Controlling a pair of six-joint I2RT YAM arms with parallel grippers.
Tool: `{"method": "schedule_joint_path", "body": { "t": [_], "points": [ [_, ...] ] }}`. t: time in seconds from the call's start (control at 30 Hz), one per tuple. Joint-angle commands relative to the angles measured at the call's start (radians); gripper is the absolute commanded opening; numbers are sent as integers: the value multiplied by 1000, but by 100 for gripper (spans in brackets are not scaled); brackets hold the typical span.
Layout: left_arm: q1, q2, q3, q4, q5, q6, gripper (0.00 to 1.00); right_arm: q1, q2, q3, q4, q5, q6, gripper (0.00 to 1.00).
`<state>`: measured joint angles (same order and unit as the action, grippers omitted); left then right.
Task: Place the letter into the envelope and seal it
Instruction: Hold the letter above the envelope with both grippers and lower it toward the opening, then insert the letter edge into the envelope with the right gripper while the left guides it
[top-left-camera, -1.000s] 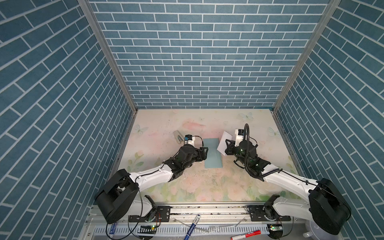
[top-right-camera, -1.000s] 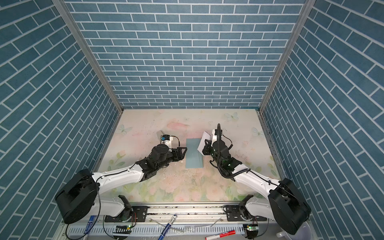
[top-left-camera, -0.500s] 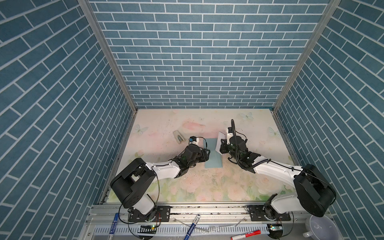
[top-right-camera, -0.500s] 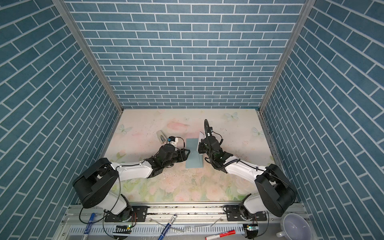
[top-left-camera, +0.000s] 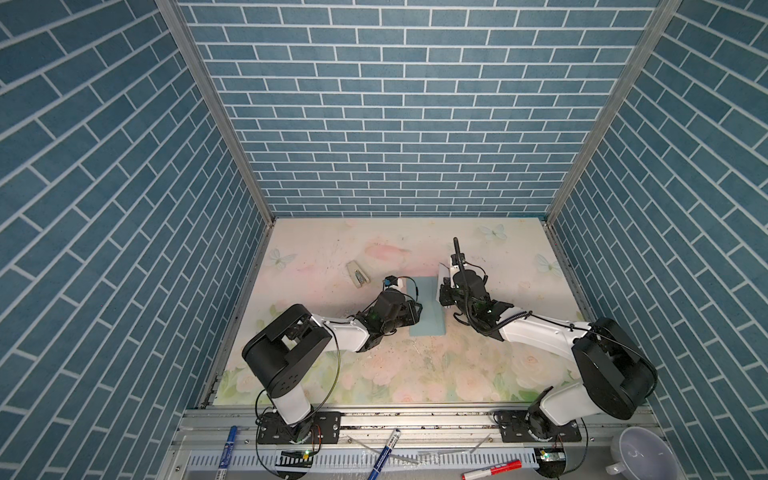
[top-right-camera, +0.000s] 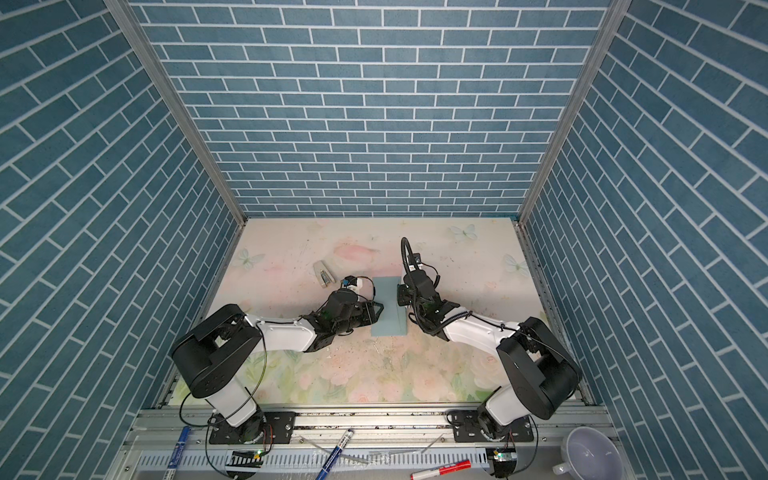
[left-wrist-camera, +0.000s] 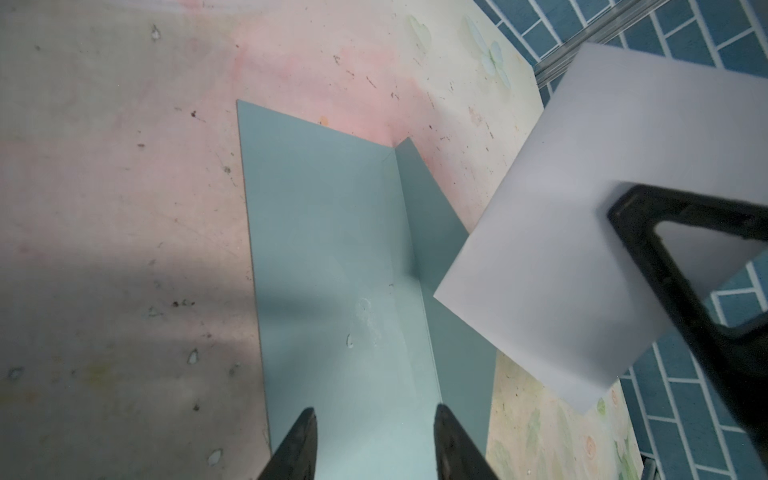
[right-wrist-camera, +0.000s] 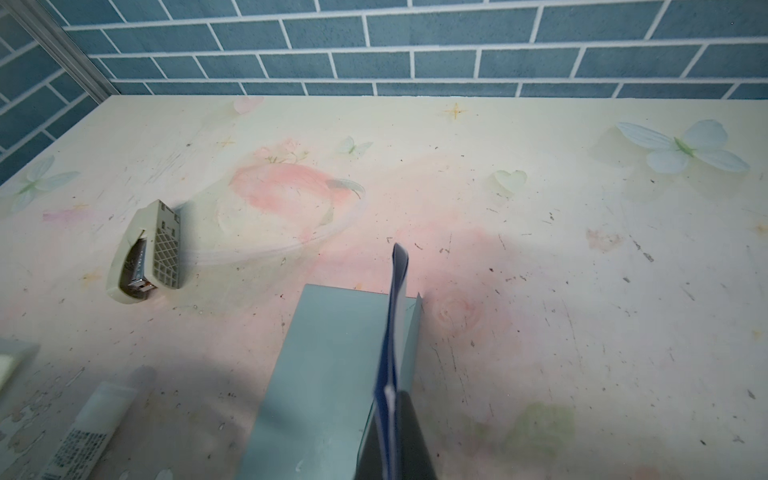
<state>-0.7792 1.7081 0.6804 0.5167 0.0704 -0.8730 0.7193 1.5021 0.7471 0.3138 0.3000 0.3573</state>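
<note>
The teal envelope (top-left-camera: 428, 309) (top-right-camera: 388, 309) lies flat mid-table, its flap (left-wrist-camera: 432, 232) raised along the right side. My left gripper (left-wrist-camera: 374, 415) (top-left-camera: 415, 309) is low over the envelope's (left-wrist-camera: 332, 249) left part, open, with both fingertips above the paper and nothing between them. My right gripper (right-wrist-camera: 392, 415) (top-left-camera: 444, 291) is shut on the letter (left-wrist-camera: 561, 249), a white sheet held upright just above the flap. In the right wrist view the letter (right-wrist-camera: 397, 299) shows edge-on with its dark blue border, over the envelope (right-wrist-camera: 332, 353).
A beige stapler (top-left-camera: 358, 274) (top-right-camera: 323, 274) (right-wrist-camera: 145, 253) lies on the table left of the envelope, behind my left gripper. A white tube (right-wrist-camera: 83, 432) lies near the left arm. Markers and a white cup (top-left-camera: 644, 453) sit on the front rail, off the table.
My right gripper carried the letter left, up to the envelope's flap. My left gripper slid right onto the envelope and its jaws narrowed.
</note>
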Motion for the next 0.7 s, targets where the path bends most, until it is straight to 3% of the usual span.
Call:
{"method": "schedule_joint_path", "body": {
  "t": [0.0, 0.67],
  "points": [
    [-3, 23, 13, 4, -15, -6, 45, -10, 10, 25, -11, 34, -40, 0],
    [-3, 80, -2, 20, -32, -34, 40, -68, 57, -43, 9, -8, 56, 0]
  ]
}}
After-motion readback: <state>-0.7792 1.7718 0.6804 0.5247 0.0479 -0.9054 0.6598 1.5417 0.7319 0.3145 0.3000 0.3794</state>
